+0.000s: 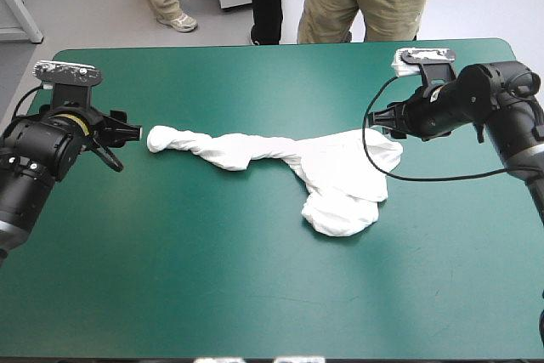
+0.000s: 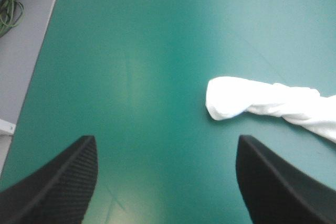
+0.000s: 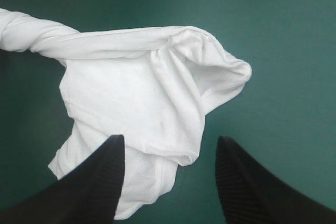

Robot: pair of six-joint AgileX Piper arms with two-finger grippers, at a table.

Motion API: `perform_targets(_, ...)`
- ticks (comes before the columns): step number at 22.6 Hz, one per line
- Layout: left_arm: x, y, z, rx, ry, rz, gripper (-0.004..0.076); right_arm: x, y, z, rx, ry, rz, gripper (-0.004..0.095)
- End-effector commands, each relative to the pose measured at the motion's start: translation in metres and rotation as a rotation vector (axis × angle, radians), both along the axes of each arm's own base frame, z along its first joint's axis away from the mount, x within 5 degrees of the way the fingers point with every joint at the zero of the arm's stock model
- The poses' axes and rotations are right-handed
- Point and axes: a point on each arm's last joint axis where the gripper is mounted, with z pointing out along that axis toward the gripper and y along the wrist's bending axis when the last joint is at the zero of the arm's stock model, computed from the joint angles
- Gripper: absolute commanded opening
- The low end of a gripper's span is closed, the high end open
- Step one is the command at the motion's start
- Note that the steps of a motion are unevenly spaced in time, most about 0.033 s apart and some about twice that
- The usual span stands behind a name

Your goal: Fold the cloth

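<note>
Overhead, takes in the whole T-shirt [image 1: 340, 178], roped across the teal-green cover [image 1: 212, 278] between left gripper [image 1: 129, 132] and right gripper [image 1: 384, 121]. Closer, reveals left fingers [image 2: 58, 187] spread wide, twisted end ahead beside one; right fingers [image 3: 89, 192] parted, crumpled body between and ahead.

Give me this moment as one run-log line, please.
T-shirt: twisted rope, on table | left tool: open, near twisted end | right tool: open, over bunched end

Both arms reach inward from the frame's sides; the left black fin-fingered end effector [image 1: 129, 132] and the right black fin-fingered end effector [image 1: 379, 118] gape wide.
</note>
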Motion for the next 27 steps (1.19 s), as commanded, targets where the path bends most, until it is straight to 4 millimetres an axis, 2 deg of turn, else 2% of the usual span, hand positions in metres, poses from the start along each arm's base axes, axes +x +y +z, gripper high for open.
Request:
perform_targets(1, 0.012, -0.002, 0.002, -0.057, -0.030, -0.001, 0.0528, -0.009, -0.002, 0.021, 0.032, -0.081, 0.007, 0.0486)
perform_targets(6, 0.044, 0.004, -0.028, -0.171, 0.046, 0.047, 0.0528, -0.009, -0.001, 0.021, 0.039, -0.079, 0.009, 0.0486)
perform_targets(7, 0.056, 0.006, -0.039, -0.186, 0.063, 0.058, 0.0528, -0.009, -0.001, 0.021, 0.038, -0.077, 0.009, 0.0486)
perform_targets(11, 0.076, 0.005, -0.060, -0.162, 0.093, 0.043, 0.0527, -0.009, -0.001, 0.021, 0.039, -0.081, 0.008, 0.0486)
perform_targets(13, 0.091, 0.003, -0.079, -0.151, 0.128, 0.033, 0.0527, -0.009, -0.001, 0.021, 0.041, -0.079, 0.009, 0.0486)
perform_targets(14, 0.102, 0.001, -0.090, -0.148, 0.149, 0.030, 0.0527, -0.009, -0.001, 0.021, 0.041, -0.077, 0.009, 0.0486)
perform_targets(15, 0.107, 0.001, -0.096, -0.147, 0.161, 0.031, 0.0527, -0.009, -0.001, 0.021, 0.040, -0.076, 0.010, 0.0486)
perform_targets(19, 0.152, -0.001, -0.120, -0.148, 0.199, 0.042, 0.0527, -0.010, 0.000, 0.021, 0.051, -0.070, 0.012, 0.0486)
perform_targets(22, 0.167, -0.006, -0.137, -0.188, 0.272, 0.045, 0.0519, -0.010, 0.000, 0.021, 0.051, -0.070, 0.012, 0.0486)
perform_targets(24, 0.168, -0.007, -0.153, -0.182, 0.348, 0.034, 0.0430, -0.010, 0.000, 0.021, 0.053, -0.070, 0.013, 0.0486)
perform_targets(27, 0.166, -0.006, -0.170, -0.168, 0.445, 0.051, 0.0207, -0.010, 0.000, 0.021, 0.055, -0.067, 0.014, 0.0486)
